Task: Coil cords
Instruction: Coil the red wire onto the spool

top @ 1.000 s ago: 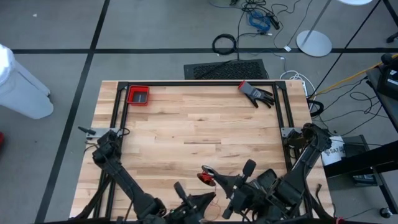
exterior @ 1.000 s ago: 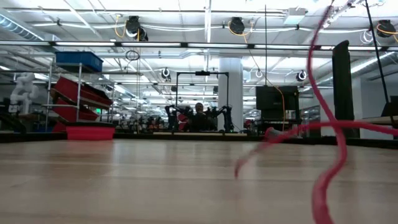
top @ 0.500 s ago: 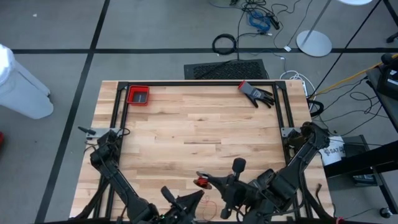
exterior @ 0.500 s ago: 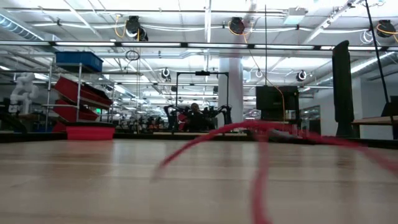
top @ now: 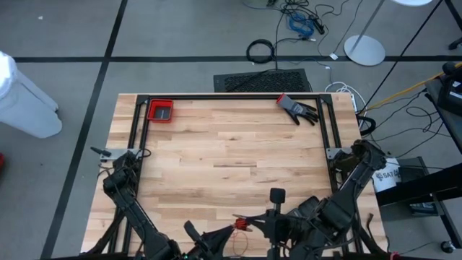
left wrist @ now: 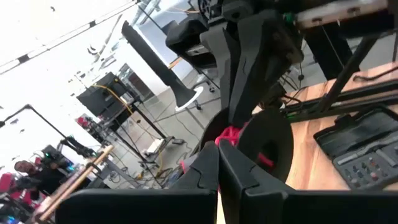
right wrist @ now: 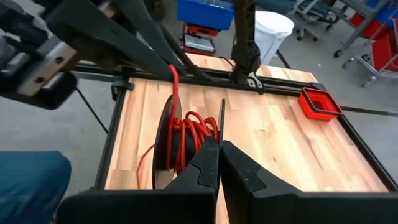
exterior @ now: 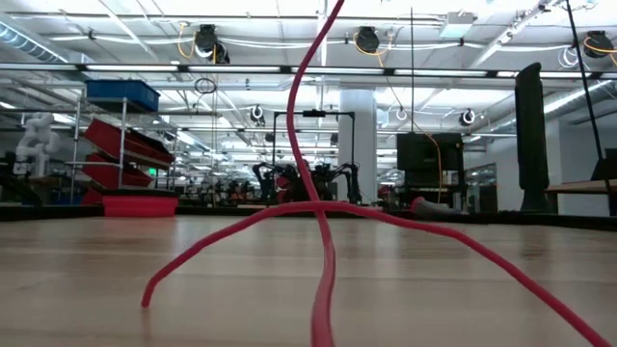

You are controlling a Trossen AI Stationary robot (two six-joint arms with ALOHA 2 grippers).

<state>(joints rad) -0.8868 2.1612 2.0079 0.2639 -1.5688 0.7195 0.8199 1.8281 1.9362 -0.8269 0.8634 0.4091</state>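
High view, looking straight down: both dark arms are seen crowded at the six o'clock edge of the pale wooden table (top: 238, 155), where the thin red string-like cord (top: 242, 223) and its small black disc-shaped spool (right wrist: 166, 146) are being worked between them. The left gripper (top: 232, 227) is seen clenched, with red cord bunched just beyond its tips in its wrist view, though whether a strand is truly pinched cannot be told. The right gripper (right wrist: 219, 160) is likewise clenched, apparently on the spool's rim, with turns of cord already heaped beside the disc. Loose cord is shown arcing over the tabletop in the low view, so much slack appears left to gather. For a tidy coil, the spool would best be held steady while light, even tension is kept on the strand, so that each turn is laid beside the previous one and loops are not tangled. A red tray (top: 160, 110) at eleven o'clock and a black-and-red glove (top: 297, 108) at one o'clock lie well apart from the work.
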